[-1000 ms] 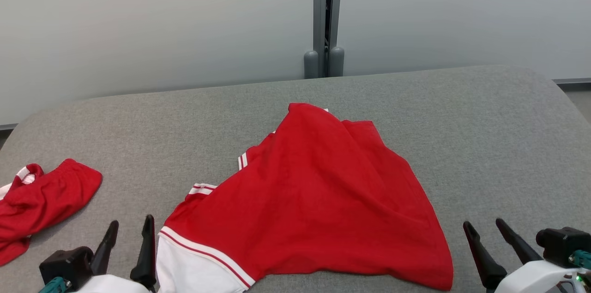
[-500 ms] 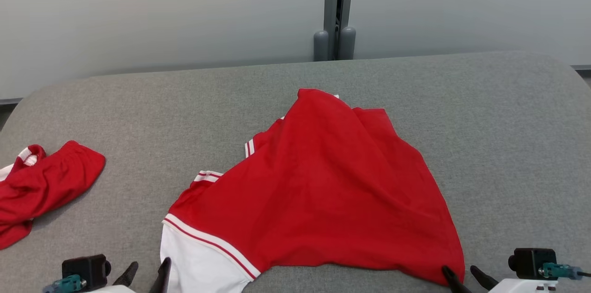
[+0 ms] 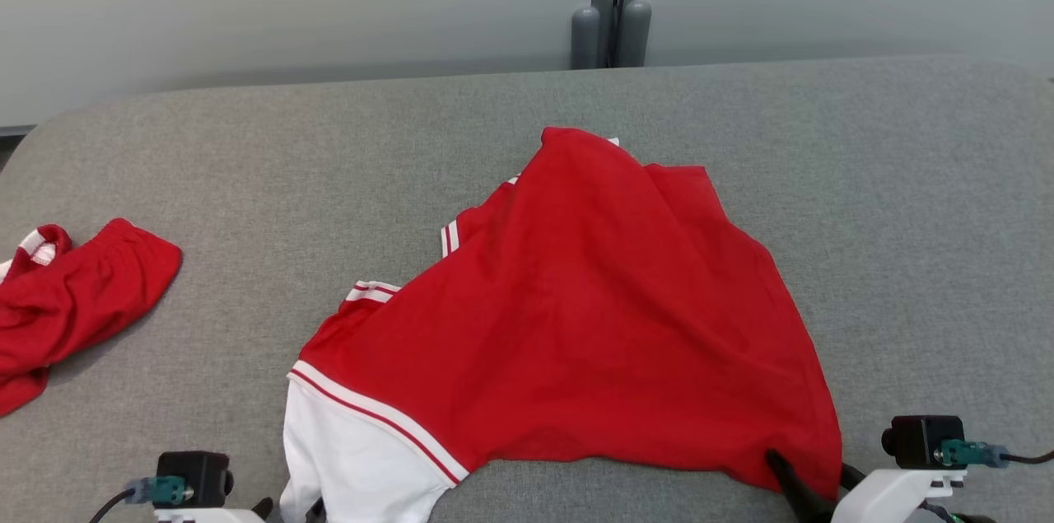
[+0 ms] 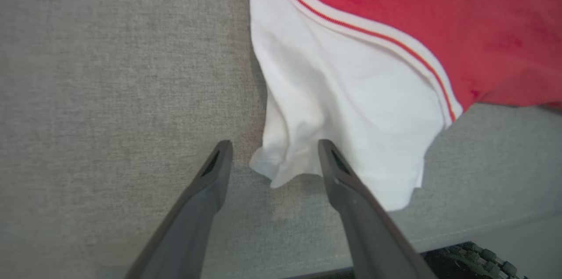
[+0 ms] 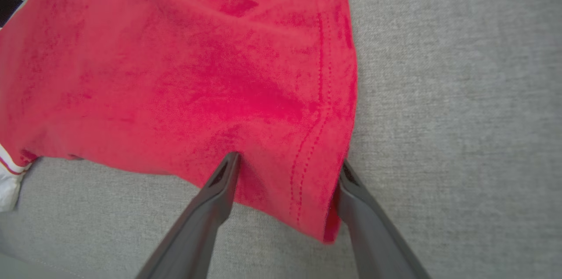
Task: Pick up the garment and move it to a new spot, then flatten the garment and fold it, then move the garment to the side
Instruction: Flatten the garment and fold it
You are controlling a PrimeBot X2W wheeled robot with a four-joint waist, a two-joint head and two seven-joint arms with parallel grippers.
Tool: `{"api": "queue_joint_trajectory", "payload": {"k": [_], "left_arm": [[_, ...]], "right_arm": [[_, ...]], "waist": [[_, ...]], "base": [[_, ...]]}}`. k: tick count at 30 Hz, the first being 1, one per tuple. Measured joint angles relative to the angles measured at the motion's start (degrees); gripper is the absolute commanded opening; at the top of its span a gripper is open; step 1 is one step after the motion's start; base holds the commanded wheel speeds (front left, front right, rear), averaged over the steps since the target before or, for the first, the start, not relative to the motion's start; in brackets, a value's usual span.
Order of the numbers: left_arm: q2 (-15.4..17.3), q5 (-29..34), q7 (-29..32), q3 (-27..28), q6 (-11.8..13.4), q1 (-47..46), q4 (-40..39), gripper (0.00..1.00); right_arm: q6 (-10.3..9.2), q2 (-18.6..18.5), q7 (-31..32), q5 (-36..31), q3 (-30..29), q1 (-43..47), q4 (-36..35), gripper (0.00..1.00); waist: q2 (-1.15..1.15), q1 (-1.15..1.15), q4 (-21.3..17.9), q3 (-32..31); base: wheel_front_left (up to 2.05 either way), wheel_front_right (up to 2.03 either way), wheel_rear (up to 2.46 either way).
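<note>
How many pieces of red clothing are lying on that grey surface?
2. A large red and white shirt lies spread in the middle; a smaller red piece sits bunched at the left edge, partly cut off by the picture. Anything under the shirt would be hidden.

Bottom edge of the head view: the left gripper's fingers are almost entirely cut off, and the garment (image 3: 593, 301) loses its white sleeve (image 3: 354, 457) out of frame. At far left, a second red garment (image 3: 74, 292) is clipped. At lower right, the red hem (image 3: 811, 445) partly covers the right gripper (image 3: 811, 467).
</note>
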Motion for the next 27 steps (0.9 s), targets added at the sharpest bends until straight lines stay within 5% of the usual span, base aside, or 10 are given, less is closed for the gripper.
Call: {"api": "queue_joint_trajectory", "payload": {"k": [6, 7, 8, 9, 10, 11, 18, 27], "left_arm": [[-1.7, 0.0, -0.2, -1.4, -2.5, -3.7, 5.1, 1.00], [-1.9, 0.0, -0.2, -1.5, -2.6, -4.1, 5.7, 0.83], [-2.1, 0.0, -0.4, -1.5, -3.0, -4.5, 6.2, 0.49], [-2.2, 0.0, -0.7, -1.6, -3.0, -4.6, 6.6, 0.36], [-2.2, 0.0, -0.8, -1.5, -3.2, -4.8, 7.1, 0.36], [-2.0, 0.0, -0.9, -1.6, -3.5, -5.0, 7.4, 0.00], [-1.7, -0.1, -2.2, -1.2, -4.2, -5.4, 7.5, 0.00], [1.5, 0.2, -2.4, 1.4, -2.6, -5.3, -2.7, 0.00]], "right_arm": [[0.00, -0.4, -0.3, 0.6, 1.6, -2.1, 1.1, 1.00], [0.00, -0.5, -0.3, 0.8, 1.7, -2.3, 1.2, 0.82], [0.00, -0.5, -0.5, 1.1, 1.9, -2.5, 1.5, 0.47], [-0.01, -0.6, -0.6, 1.1, 2.0, -2.7, 1.7, 0.38], [-0.02, -0.7, -0.6, 1.3, 2.3, -2.8, 1.8, 0.38], [-0.02, -1.0, -0.6, 1.9, 2.8, -2.9, 2.0, 0.00], [-0.01, -1.9, -2.3, 4.3, 5.8, -3.0, 2.0, 0.00], [-0.01, -4.6, -5.3, 6.5, 4.3, -3.0, -4.5, 0.00]], "waist": [[0.00, 0.00, -0.3, 1.9], [0.00, 0.00, -0.3, 2.1], [0.00, 0.00, -0.3, 2.2], [0.00, 0.00, -0.3, 2.3], [0.00, 0.00, -0.3, 2.4], [0.00, 0.00, -0.3, 2.4], [0.00, 0.00, -0.2, 1.6], [0.00, 0.00, -0.2, 0.6]], "base": [[0.00, 0.00, 0.00], [0.00, 0.00, 0.00], [0.00, 0.00, 0.00], [0.00, 0.00, 0.00], [0.00, 0.00, 0.00], [0.00, 0.00, 0.00], [0.00, 0.00, 0.00], [0.00, 0.00, 0.00]]}}
